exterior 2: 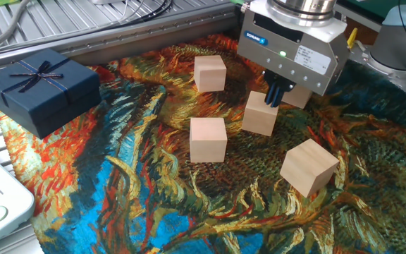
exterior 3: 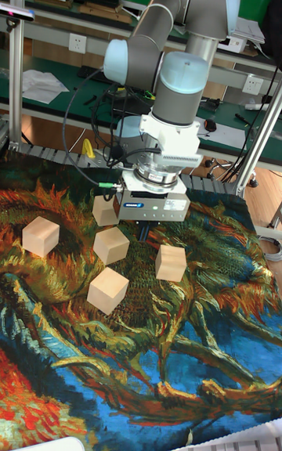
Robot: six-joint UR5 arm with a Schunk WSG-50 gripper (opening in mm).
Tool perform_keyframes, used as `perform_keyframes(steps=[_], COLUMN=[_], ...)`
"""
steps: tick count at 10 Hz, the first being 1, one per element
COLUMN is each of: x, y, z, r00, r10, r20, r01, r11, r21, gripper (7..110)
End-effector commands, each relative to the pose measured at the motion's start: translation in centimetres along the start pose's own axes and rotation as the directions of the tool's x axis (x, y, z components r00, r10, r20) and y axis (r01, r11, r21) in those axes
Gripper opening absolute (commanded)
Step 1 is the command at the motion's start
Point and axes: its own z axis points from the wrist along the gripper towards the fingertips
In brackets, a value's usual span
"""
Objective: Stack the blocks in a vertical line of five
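Spread over the table is a cloth (exterior 2: 118, 204) painted in swirls of orange, blue and green, with grey metal rails behind it and, in the tall fixed view, a green wall beyond the workbenches. Five pale wooden blocks lie on the cloth, none stacked: a far block (exterior 2: 210, 73), a front-left block (exterior 2: 208, 140), a middle block (exterior 2: 261, 113), a near-right block (exterior 2: 309, 167) turned at an angle, and a fifth block (exterior 2: 299, 96) mostly hidden behind the gripper body. The gripper (exterior 2: 279, 94) hangs clear of the middle block, to its right in the tall fixed view, its dark fingers (exterior 2: 275, 92) close together and pointing down; whether they are fully pressed together I cannot tell. A navy gift box (exterior 2: 41, 88) with a ribbon bow sits at the far left, well apart from the blocks
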Motion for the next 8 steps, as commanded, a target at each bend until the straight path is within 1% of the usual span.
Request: perform_keyframes(steps=[1,2,3,4,6,8], x=[-0.5,-0.3,-0.4,-0.6,-1.0,-0.7], y=[0.1,0.1,0.4,1.0,1.4,1.0], z=[-0.1,-0.1,-0.1,-0.1,-0.2,-0.1], r00=[1.000,1.000,1.000,1.000,0.999,1.000], r10=[0.009,0.009,-0.011,-0.017,-0.011,-0.004], r20=[0.018,0.011,0.014,0.022,0.040,0.027], r01=[-0.009,-0.009,0.012,0.018,0.013,0.005], r11=[1.000,1.000,1.000,0.999,0.998,0.999], r21=[-0.010,-0.007,-0.020,-0.044,-0.059,-0.045], gripper=[7,7,7,7,7,7])
